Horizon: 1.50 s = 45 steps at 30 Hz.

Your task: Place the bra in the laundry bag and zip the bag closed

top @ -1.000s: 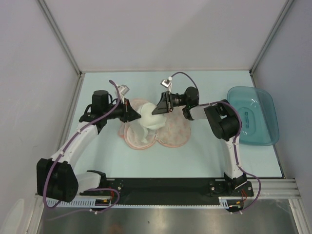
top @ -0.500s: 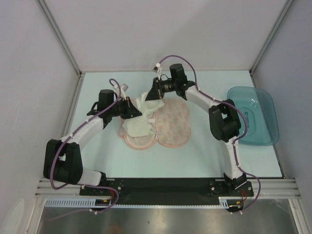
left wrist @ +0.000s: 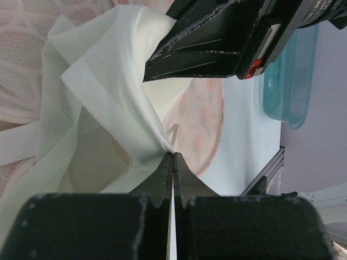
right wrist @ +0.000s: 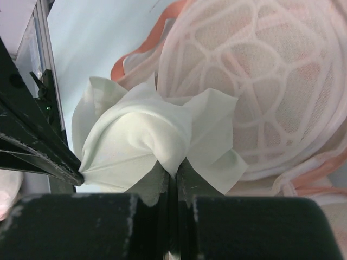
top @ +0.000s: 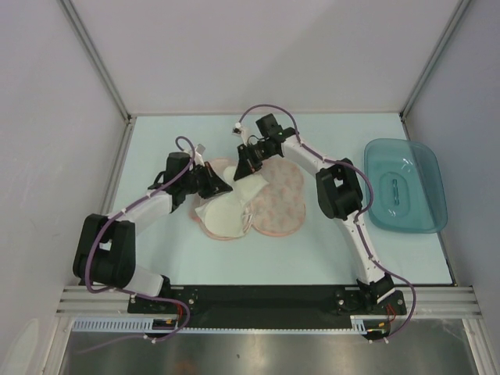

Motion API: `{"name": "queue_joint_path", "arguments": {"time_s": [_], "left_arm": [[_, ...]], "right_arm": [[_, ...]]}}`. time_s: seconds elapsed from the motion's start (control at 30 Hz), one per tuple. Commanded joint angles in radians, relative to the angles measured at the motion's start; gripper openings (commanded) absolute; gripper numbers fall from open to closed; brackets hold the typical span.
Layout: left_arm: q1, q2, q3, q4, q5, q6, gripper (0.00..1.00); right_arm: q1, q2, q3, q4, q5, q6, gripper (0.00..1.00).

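Note:
The peach-pink laundry bag [top: 281,205] lies open on the table with both lobes spread, and its mesh lining [right wrist: 255,81] faces up. The white bra [top: 228,209] is draped over the left lobe. My left gripper [top: 222,186] is shut on a fold of the bra [left wrist: 103,92], with the jaws pinching at the tips [left wrist: 172,156]. My right gripper [top: 244,166] is shut on another fold of the bra [right wrist: 141,135], pinching it at the jaw tips [right wrist: 176,172] over the bag, near where the lobes meet. The two grippers are close together, tip facing tip.
A translucent teal tray [top: 405,183] stands at the right of the table; it also shows in the left wrist view [left wrist: 290,81]. The right gripper's black body [left wrist: 217,38] fills the top of the left wrist view. Enclosure posts and walls stand at the back and sides.
The right arm has reached back and left and come down. The bra, held up bunched between the grippers before, now lies lower and spread over the left lobe. The left gripper moved slightly right.

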Motion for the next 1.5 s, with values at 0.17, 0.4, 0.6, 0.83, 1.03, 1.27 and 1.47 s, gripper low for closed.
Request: {"name": "queue_joint_path", "arguments": {"time_s": [0.17,0.4,0.6,0.83,1.03,1.27,1.47], "left_arm": [[-0.037,-0.031,-0.045,0.090,0.012,-0.093,0.00],[-0.067,0.055,0.001,0.122,0.009,-0.107,0.01],[-0.102,0.106,0.061,0.133,0.026,-0.108,0.02],[-0.102,-0.060,0.033,-0.057,-0.158,0.073,0.50],[-0.102,-0.317,0.014,-0.302,-0.472,0.127,0.83],[-0.102,-0.359,-0.092,-0.424,-0.508,-0.001,0.86],[-0.102,-0.344,-0.160,-0.353,-0.505,-0.024,0.76]], "right_arm": [[-0.004,-0.013,0.140,-0.143,0.028,-0.054,0.00],[0.027,-0.012,0.122,-0.030,0.122,-0.016,0.00],[0.012,-0.012,0.132,-0.016,0.136,-0.025,0.00],[0.013,-0.110,0.004,-0.033,0.055,-0.086,0.00],[-0.019,-0.127,-0.015,-0.007,-0.020,-0.068,0.00],[-0.030,-0.104,0.010,-0.021,-0.062,-0.072,0.00],[-0.033,-0.114,-0.003,-0.018,-0.071,-0.077,0.00]]}}
